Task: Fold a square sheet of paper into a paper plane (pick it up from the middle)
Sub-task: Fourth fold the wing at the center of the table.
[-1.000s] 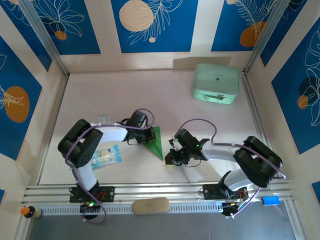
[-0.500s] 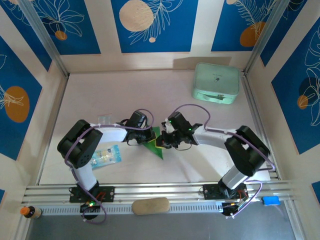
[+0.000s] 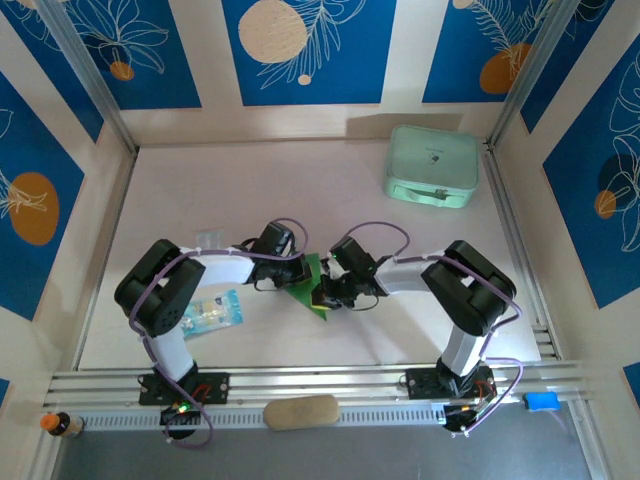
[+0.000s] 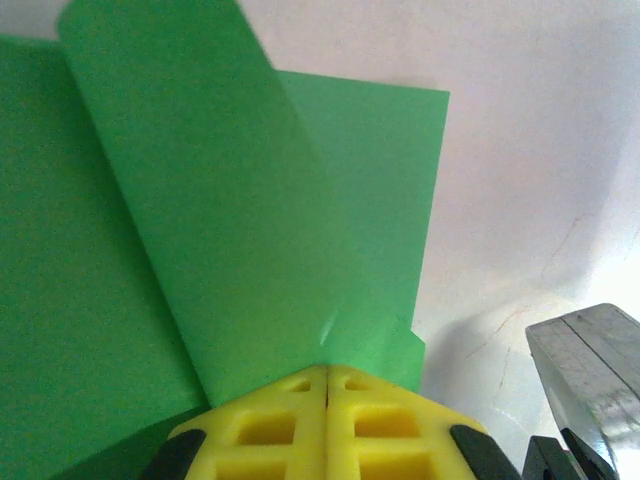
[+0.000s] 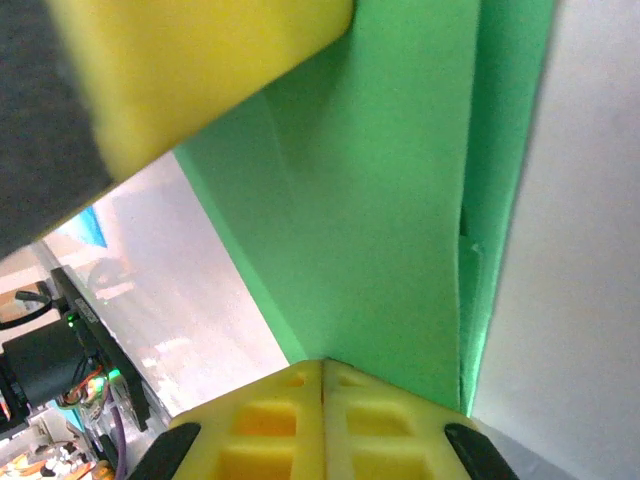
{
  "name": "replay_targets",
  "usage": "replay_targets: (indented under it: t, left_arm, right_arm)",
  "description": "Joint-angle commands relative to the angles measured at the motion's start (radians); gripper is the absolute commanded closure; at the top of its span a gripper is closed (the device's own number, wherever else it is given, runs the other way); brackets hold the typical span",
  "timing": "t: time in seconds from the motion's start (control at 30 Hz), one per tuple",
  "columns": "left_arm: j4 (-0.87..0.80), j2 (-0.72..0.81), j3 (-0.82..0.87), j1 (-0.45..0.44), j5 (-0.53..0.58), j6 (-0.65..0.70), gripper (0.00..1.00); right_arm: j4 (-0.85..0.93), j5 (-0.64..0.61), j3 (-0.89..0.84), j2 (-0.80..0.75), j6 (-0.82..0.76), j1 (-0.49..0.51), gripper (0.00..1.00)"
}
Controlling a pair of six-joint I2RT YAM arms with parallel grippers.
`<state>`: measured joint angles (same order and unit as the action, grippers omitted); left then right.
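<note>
With the left gripper pinching the paper plane [image 3: 312,268] and the right gripper [image 5: 322,372] pressing along it, both have yellow pads pressed together on green paper. The plane is on the desk [image 3: 250,190], well apart from the mint case [image 3: 432,165], nearer the arm bases and to its left.

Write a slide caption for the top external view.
Left gripper pinches and right gripper presses along a bright green folded paper plane mid-table; pale mint-green rounded case sits far right.
</note>
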<state>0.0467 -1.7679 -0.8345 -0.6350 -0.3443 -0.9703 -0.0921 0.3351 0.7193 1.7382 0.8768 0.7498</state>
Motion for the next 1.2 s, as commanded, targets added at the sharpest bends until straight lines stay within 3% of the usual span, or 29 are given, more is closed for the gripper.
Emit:
replay_targets:
  t: [0.0, 0.63, 0.9, 1.17]
  left_arm:
    - [-0.12, -0.021, 0.038, 0.012, 0.069, 0.005, 1.0]
    - [-0.073, -0.019, 0.078, 0.02, 0.067, -0.04, 1.0]
    - [-0.064, -0.005, 0.084, 0.019, 0.055, -0.029, 1.0]
    - [-0.035, -0.004, 0.084, 0.019, 0.053, -0.051, 1.0]
  right_arm:
    - [0.042, 0.041, -0.089, 0.005, 0.025, 0.017, 0.94]
    - [0.044, 0.01, -0.307, -0.178, 0.093, 0.097, 0.94]
    - [0.153, -0.047, -0.193, -0.409, 0.075, 0.039, 0.94]
    - [0.162, -0.027, 0.06, -0.133, 0.021, -0.014, 0.94]
